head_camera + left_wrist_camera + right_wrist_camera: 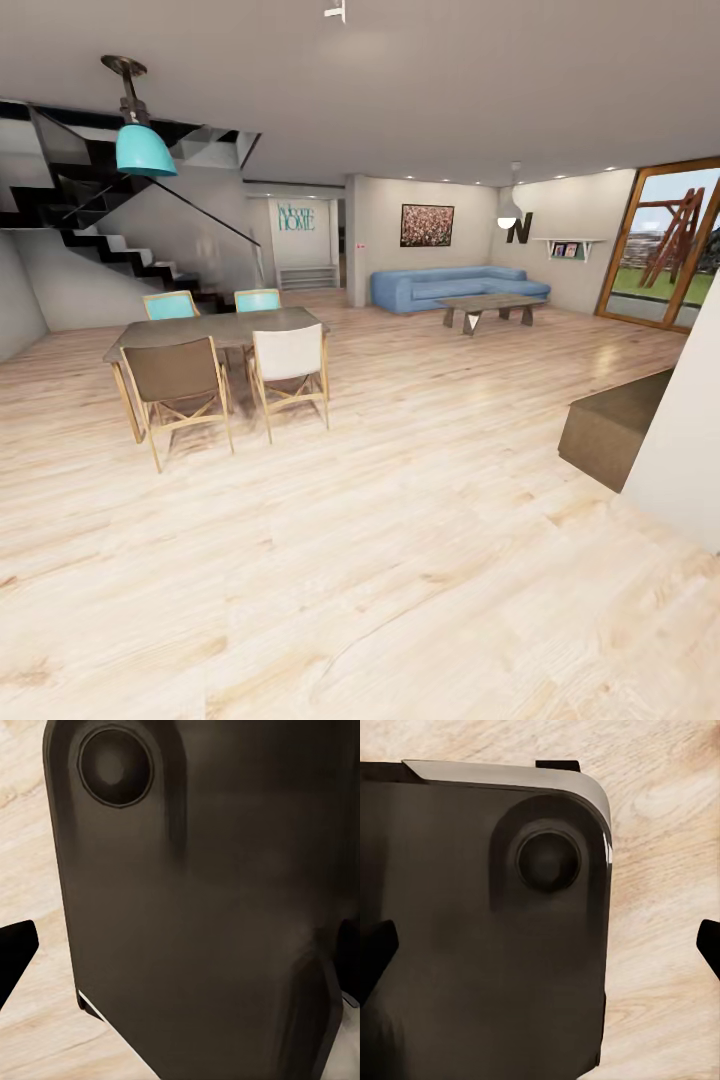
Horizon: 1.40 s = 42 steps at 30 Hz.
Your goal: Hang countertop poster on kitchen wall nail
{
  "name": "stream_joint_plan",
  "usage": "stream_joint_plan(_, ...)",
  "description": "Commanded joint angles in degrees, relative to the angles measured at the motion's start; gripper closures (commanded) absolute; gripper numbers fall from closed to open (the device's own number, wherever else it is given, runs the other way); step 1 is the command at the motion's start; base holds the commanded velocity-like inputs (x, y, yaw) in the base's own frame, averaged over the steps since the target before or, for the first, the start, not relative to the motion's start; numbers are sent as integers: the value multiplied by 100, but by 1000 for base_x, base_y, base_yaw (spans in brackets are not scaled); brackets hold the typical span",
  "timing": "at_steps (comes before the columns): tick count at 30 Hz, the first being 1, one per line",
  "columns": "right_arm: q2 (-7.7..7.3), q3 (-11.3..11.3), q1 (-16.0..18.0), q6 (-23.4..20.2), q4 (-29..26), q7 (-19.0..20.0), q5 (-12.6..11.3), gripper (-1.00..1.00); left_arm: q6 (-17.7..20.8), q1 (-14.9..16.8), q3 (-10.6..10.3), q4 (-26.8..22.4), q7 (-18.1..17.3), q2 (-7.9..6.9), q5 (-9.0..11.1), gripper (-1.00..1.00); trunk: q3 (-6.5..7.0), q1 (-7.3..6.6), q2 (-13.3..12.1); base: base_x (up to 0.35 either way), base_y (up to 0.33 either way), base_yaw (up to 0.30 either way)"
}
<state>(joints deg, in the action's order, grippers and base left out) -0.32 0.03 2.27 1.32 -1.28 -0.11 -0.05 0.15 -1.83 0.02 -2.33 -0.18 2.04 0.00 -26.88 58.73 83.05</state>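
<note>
Right gripper [540,949]: dark fingertips [376,949] at both picture edges, well apart, released, grasping nothing; pointed down at the robot's own dark base housing [472,945], likely tucked for travel.
Left gripper: dark fingertips [15,952] at both picture edges, well apart; open; also aimed down over the dark base [202,915] and floor.
Floor [380,560]: pale wood planks, running from the near foreground to the far rooms.
Right foreground: white wall corner [690,440] with a low brown block [610,425] beside it.
Middle left: grey-topped dining table [215,328] ringed by four wooden chairs, teal lamp [145,148] hung above it.
Far: blue sofa [450,285] behind a coffee table [490,305], reddish wall picture [427,225], staircase [110,235] at left.
Poster and kitchen countertop: out of sight from here; kitchen probably elsewhere, so turning or driving comes first.
Stage: judged as transit, pickup not yet begun.
</note>
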Motion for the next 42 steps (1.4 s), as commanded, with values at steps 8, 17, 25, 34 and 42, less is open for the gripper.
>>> stream_joint_plan(8, -163, -31, 161, 100, -137, -10, -22, -100, -12, -13, 3, -152, 20, 141, -34, -100, -5, 0, 2, 0, 0, 0)
stream_joint_plan(17, -486, -46, 728, 798, -2584, -28, -37, -100, -29, -19, 62, -3985, 9, -38, -33, -100, -5, 0, 2, 0, 0, 0)
stream_joint_plan(25, -520, -44, 722, 824, -2492, -27, -39, -100, -32, -19, 77, -4098, 18, -104, -10, -100, -5, 0, 2, 0, 0, 0)
stream_joint_plan(34, -522, -37, 722, 826, -2380, -16, -7, -100, -31, -19, 78, -4100, 26, -107, -9, -100, -5, 0, 2, 0, 0, 0)
stream_joint_plan(42, -523, -28, 722, 833, -2361, -15, 7, -100, -31, -19, 77, -4100, 34, -107, -9, -100, -5, 0, 2, 0, 0, 0)
